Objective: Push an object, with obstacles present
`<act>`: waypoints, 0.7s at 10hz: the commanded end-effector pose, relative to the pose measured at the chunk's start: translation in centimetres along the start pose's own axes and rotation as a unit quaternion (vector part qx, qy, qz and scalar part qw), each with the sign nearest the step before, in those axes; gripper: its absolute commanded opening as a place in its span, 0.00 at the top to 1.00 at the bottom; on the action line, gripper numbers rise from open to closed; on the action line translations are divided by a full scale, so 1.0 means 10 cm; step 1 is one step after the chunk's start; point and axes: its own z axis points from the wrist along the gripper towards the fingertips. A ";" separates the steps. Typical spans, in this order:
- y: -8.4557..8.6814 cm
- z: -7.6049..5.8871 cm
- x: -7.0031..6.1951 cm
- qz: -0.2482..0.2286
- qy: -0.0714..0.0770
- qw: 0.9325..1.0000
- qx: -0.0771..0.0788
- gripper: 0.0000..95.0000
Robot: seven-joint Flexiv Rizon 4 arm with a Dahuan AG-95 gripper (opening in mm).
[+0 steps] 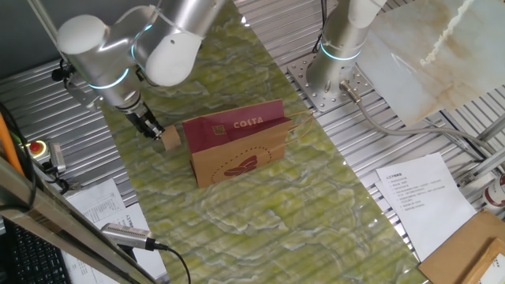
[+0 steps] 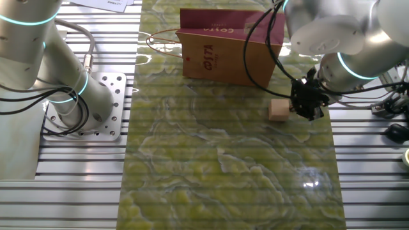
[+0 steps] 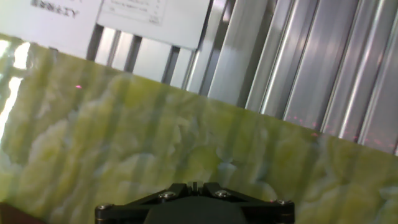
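Note:
The small light-tan wooden cube sits on the green marbled mat, just left of the bag's left end; it also shows in the other fixed view. The brown paper bag with a maroon band and "COSTA" lettering lies beside it, a small gap between them. My gripper is low at the mat's edge, its shut fingertips against the cube's side away from the bag. In the hand view the dark fingers sit together over the mat. The cube is out of the hand view.
A second arm's base stands on the ribbed metal table behind the bag. Printed papers and a cardboard box lie to the right of the mat. A red button sits to the left.

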 end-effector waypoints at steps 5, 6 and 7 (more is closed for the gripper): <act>0.10 0.08 0.23 -0.006 0.002 1.000 -0.001 1.00; 0.13 0.09 0.30 -0.007 0.002 1.000 -0.001 1.00; 0.18 0.10 0.35 -0.003 0.002 1.000 -0.001 1.00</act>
